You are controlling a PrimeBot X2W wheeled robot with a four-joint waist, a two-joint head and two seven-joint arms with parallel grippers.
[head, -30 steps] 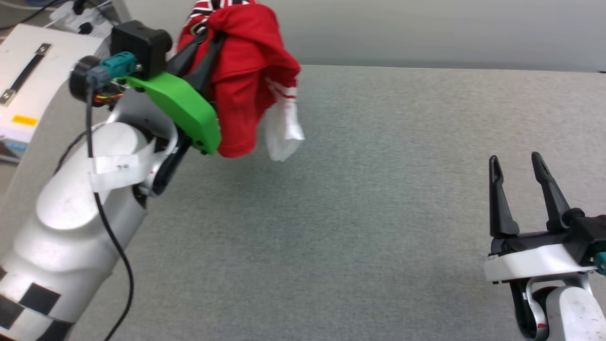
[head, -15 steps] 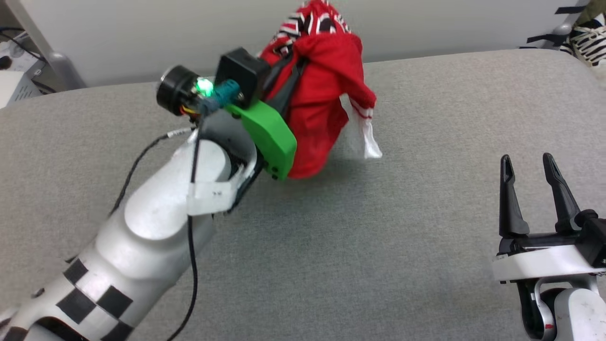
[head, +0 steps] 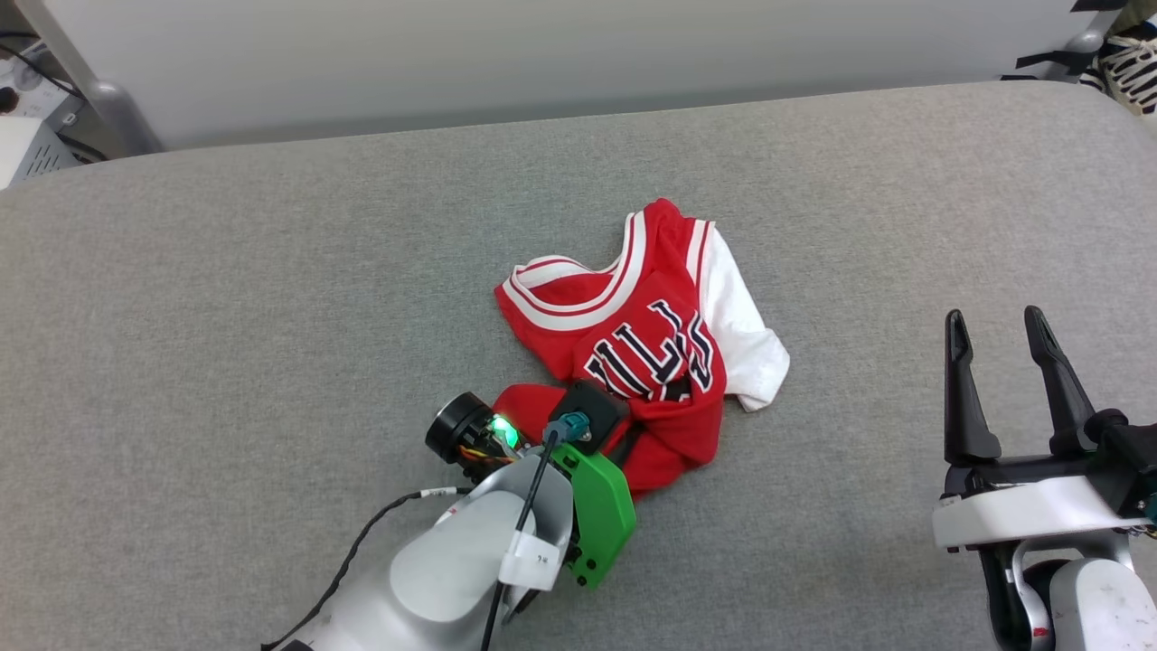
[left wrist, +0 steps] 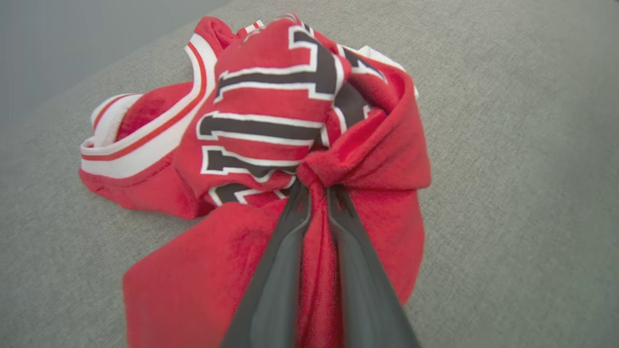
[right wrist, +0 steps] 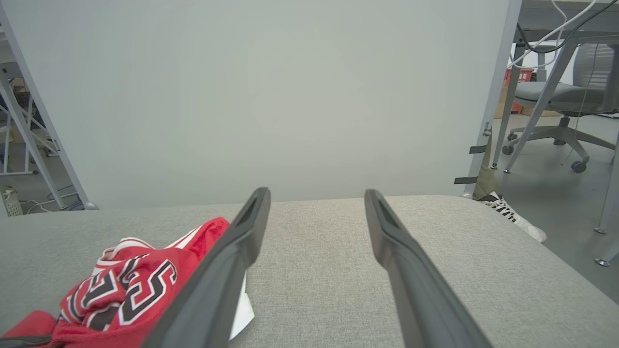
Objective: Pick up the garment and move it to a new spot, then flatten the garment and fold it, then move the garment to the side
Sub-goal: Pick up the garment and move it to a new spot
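Note:
The garment (head: 633, 325), a red jersey with white sleeves, striped trim and black white-edged lettering, lies crumpled in the middle of the grey table (head: 271, 316). In the left wrist view my left gripper (left wrist: 314, 186) is shut on a fold of the garment (left wrist: 271, 111) at its near edge, with red cloth pinched between the two dark fingers. From the head camera, cloth hides the fingertips past the green wrist cover (head: 601, 515). My right gripper (head: 994, 316) stands open and empty at the lower right, well clear of the garment. The right wrist view has the garment (right wrist: 121, 285) left of my right gripper (right wrist: 316, 193).
A pale wall panel (head: 542, 54) runs behind the table's far edge. A metal leg (head: 90, 90) stands at the far left and a striped shoe (head: 1125, 54) at the far right. An office chair (right wrist: 556, 96) stands on the floor off the table's right end.
The garment hung bunched in the air from my left gripper; now it lies on the table. My left arm came down and nearer. The head camera also shifted. My right gripper stayed open.

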